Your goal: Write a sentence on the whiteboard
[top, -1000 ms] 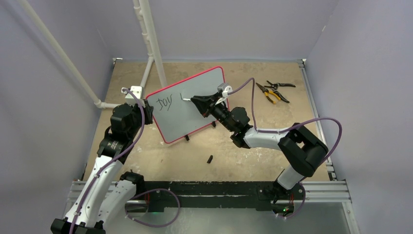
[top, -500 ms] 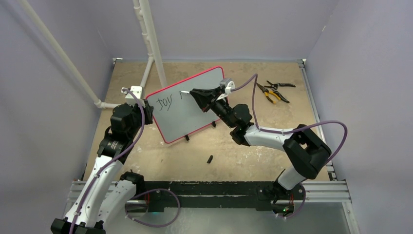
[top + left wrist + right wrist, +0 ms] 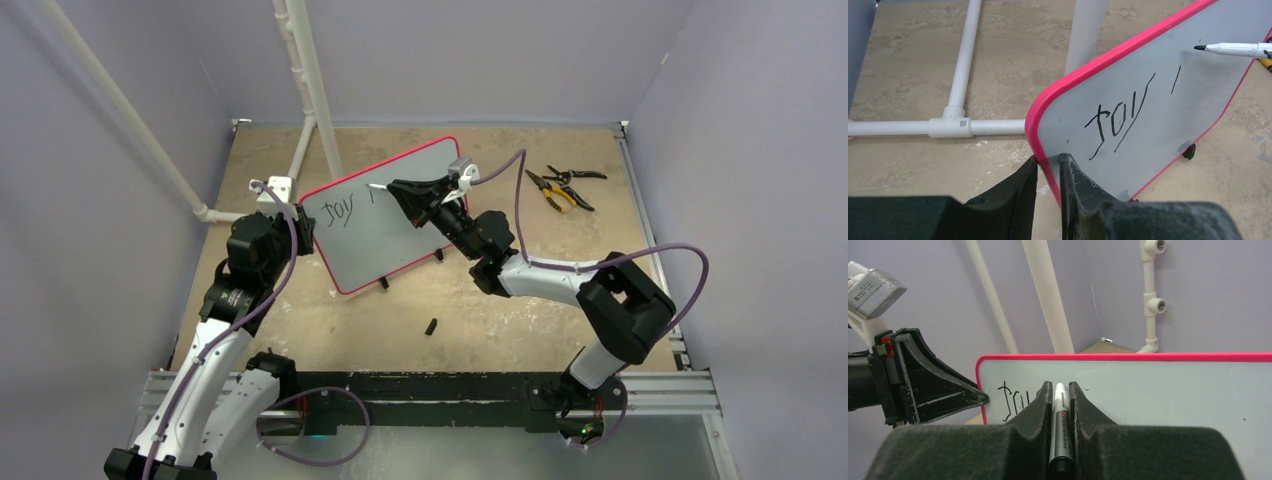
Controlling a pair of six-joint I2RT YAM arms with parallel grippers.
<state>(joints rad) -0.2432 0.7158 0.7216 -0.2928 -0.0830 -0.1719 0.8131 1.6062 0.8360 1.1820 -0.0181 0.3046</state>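
Note:
The whiteboard [image 3: 385, 215] stands tilted on its black feet, red-rimmed. My left gripper [image 3: 300, 225] is shut on its left edge; in the left wrist view the rim sits pinched between the jaws of the left gripper [image 3: 1049, 162]. My right gripper [image 3: 405, 192] is shut on a white marker [image 3: 1059, 420], uncapped. The marker [image 3: 1233, 48] has its black tip close to the upper board face; I cannot tell if it touches. The sentence [image 3: 1120, 117] reads "Joy" plus one short stroke to its right.
A black marker cap [image 3: 431, 326] lies on the table in front of the board. Pliers and cutters [image 3: 560, 185] lie at the back right. A white pipe frame [image 3: 310, 90] stands behind and left of the board.
My right gripper has carried the marker tip up the board toward its top edge, off the short stroke. The left gripper and the board have not moved.

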